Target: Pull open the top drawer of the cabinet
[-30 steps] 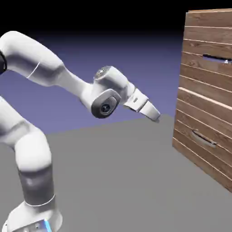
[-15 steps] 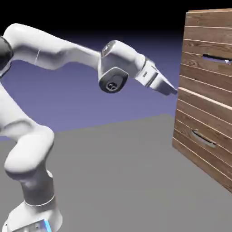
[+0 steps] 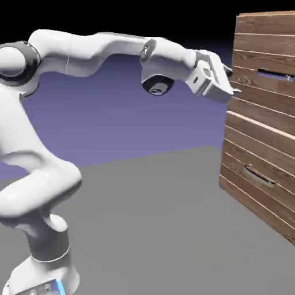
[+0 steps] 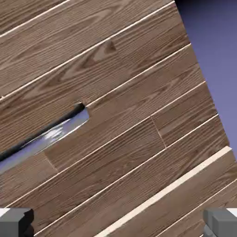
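A white robot arm (image 3: 106,52) is reaching across from the exterior view's left toward a plank-fronted cabinet, its base (image 3: 49,273) sitting at the lower left on the grey worktop (image 3: 138,230). At the wrist, the jaws (image 3: 235,80) are standing wide apart with nothing between them, pointing at the cabinet's near side edge and hanging just short of the wood, as far as the view allows one to judge. To their right, the cabinet (image 3: 262,124) is standing upright with both drawers closed. The top drawer (image 3: 248,95) is sitting flush in the upper half, its straight bar handle (image 3: 276,75) lying to the right of the jaws and slightly above the lower fingertip. The lower drawer's curved handle (image 3: 259,176) is showing well beneath, playing no part in the job.

In the hand view, the bar handle is entering from the left edge, running aslant and ending short of the middle, ahead of the jaws rather than between them; the frame is cutting off its far end. The approach appears to be well along, but the pulling is yet to begin: the jaws are still needing to line up with the bar, close on it and draw the drawer out.
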